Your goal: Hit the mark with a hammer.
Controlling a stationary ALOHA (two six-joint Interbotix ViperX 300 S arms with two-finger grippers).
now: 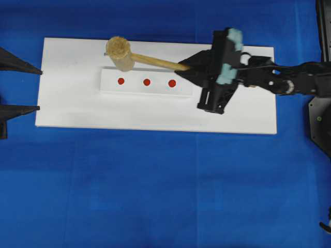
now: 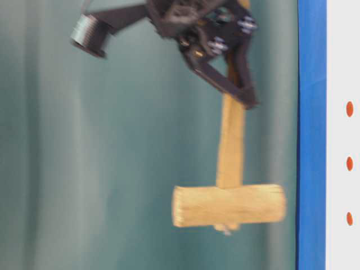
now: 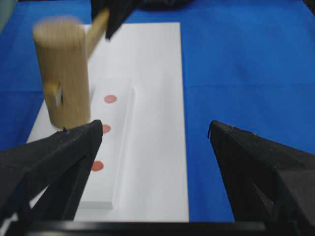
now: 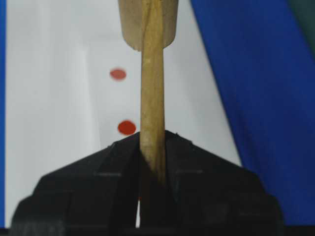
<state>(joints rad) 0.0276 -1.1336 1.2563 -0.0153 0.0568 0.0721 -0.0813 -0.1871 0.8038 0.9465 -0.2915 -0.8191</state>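
We see a white board [image 1: 77, 108] on blue cloth [image 1: 155, 181]; right gripper [image 1: 182, 67] clamps the hammer [image 1: 124, 53], left gripper [image 1: 31, 88] gapes wide, its body cropped.

White board [image 1: 77, 111] lies on blue table [image 1: 155, 191].

The right pincer [image 4: 152, 162] is gripping the hammer [image 4: 151, 98] by its slim handle, both black fingers [image 4: 98, 172] pressing against it. The handle is running toward 12 o'clock, ending at the cylindrical head at the top edge. Two red marks [image 4: 126, 127] are lying on the white board [image 4: 49, 98] at 10 o'clock of the pincer. Blue worktop [image 4: 256, 98] is showing at 3 o'clock.
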